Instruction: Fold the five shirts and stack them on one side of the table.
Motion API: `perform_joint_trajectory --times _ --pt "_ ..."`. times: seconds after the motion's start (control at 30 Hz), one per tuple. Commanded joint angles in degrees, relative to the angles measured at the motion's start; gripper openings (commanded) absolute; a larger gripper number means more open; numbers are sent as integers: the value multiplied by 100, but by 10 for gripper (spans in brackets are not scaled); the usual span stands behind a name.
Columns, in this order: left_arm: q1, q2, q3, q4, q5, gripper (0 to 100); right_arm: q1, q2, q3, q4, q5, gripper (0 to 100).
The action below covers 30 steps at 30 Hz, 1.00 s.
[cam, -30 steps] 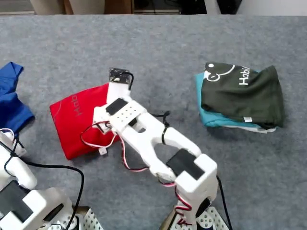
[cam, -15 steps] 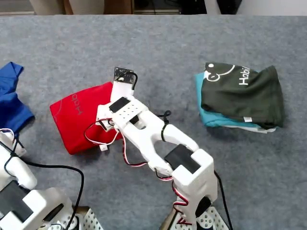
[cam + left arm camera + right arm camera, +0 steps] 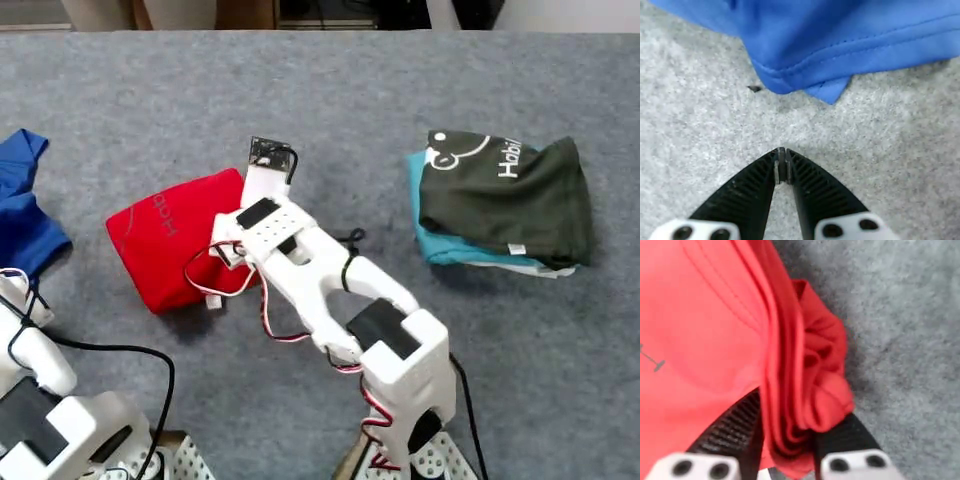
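A folded red shirt [image 3: 165, 245] lies left of the table's middle. My right gripper [image 3: 787, 427] is shut on its bunched edge, with red cloth [image 3: 805, 380] squeezed between the black fingers. That arm's white body [image 3: 300, 270] covers the shirt's right side. At the right sits a stack with a dark green shirt [image 3: 505, 200] over a teal shirt [image 3: 425, 235] and a white one. A blue shirt [image 3: 20, 210] lies crumpled at the left edge. My left gripper [image 3: 781, 170] is shut on nothing, just above the grey cloth, a little short of the blue shirt's hem [image 3: 825, 65].
The grey felt table [image 3: 330, 100] has free room along the back and between the red shirt and the stack. The left arm's base and cables [image 3: 60, 400] sit at the front left corner.
My right arm has dragged the red shirt a little to the right and toward the back. The left arm and the stack have not moved.
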Motion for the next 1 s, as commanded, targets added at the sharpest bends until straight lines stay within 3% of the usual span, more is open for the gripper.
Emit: perform_joint_trajectory --times 0.0,0.17,0.4,0.7,0.97 --pt "-35 -215 -18 -88 -35 19 75 -22 -31 105 26 40" --pt "-35 -215 -18 -88 -35 19 286 -567 -602 1301 62 6" --pt "-35 -215 -18 -88 -35 19 1174 -1297 -1912 2593 1222 4" --pt "-35 -215 -18 -88 -35 19 2967 -1341 -3908 4132 2541 4" --pt "44 -215 9 -88 -44 19 4822 -1358 -4400 4791 3376 4"
